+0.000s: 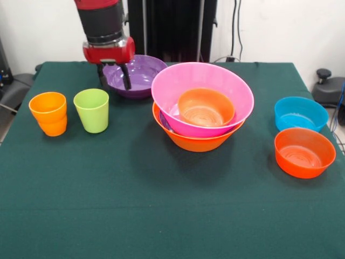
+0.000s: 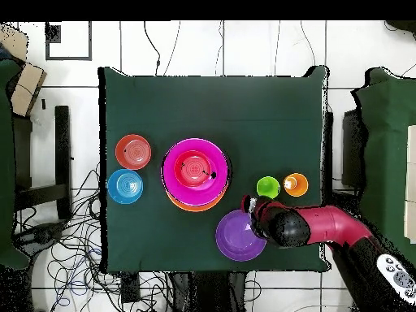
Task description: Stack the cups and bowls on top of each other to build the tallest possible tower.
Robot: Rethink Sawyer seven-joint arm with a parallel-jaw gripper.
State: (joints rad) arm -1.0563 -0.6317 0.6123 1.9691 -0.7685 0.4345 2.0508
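Green-clothed table (image 1: 161, 216), spread with plastic cups and bowls. At centre, the tower (image 1: 202, 105): large orange bowl (image 1: 197, 141) at the base, pink bowl (image 1: 215, 75) nested in it, a sliver of purple between the two on the left, small red-orange bowl (image 1: 206, 108) sitting inside the pink. Far left of the tower, a loose purple bowl (image 1: 141, 75), upright and open side up, close to the pink rim but seemingly apart from it.

Red and black arm (image 1: 105, 27) down from the far side at the left, gripper (image 1: 114, 77) lowered at the near-left rim of the purple bowl. Two dark fingers (image 1: 126, 76) fully open, not pinching the rim, though whether already straddling it cannot be told. In the overhead view, gripper (image 2: 253, 210) at the rim of the same bowl (image 2: 237, 236), on the side towards the cups.

Key relation for the next move: tower lying to the right of the fingers and slightly nearer, so a lift and a short carry rightward likely called for.

At far right, blue bowl (image 1: 301, 113) with a second red-orange bowl (image 1: 304, 152) just in front. At left, green cup (image 1: 92, 110) and orange cup (image 1: 49, 113), side by side, upright, untouched.
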